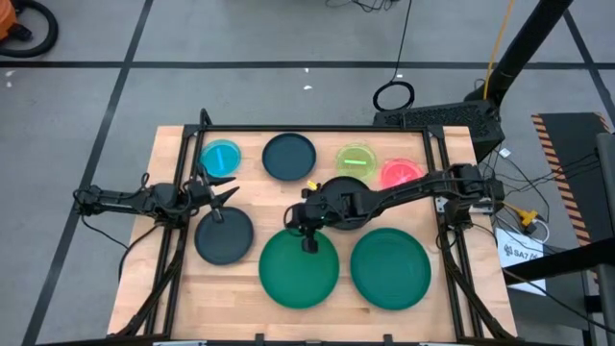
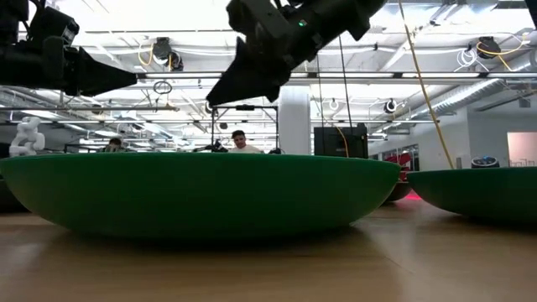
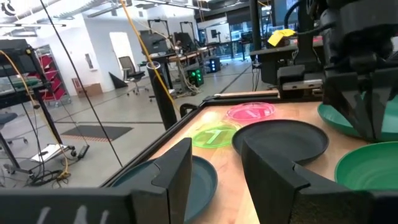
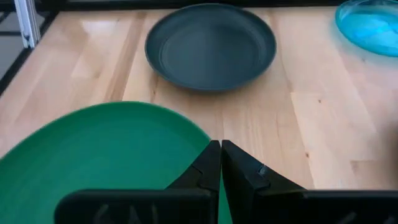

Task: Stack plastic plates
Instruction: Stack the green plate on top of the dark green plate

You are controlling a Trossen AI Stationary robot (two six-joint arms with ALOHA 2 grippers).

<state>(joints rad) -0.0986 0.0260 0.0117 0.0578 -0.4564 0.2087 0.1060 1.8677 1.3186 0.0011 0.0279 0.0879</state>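
Green, round, rigid plastic plate (image 1: 299, 270) looks light, slick; right tool (image 1: 309, 244), fingers closed, hovers over its thin rim; left tool (image 1: 223, 193) gapes empty.

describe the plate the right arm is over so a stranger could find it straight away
Start at the wooden table seen from above and look along its near edge, where two large green plates lie side by side. It is the left green plate, with the right end effector at its far rim; the other green plate has no arm over it.
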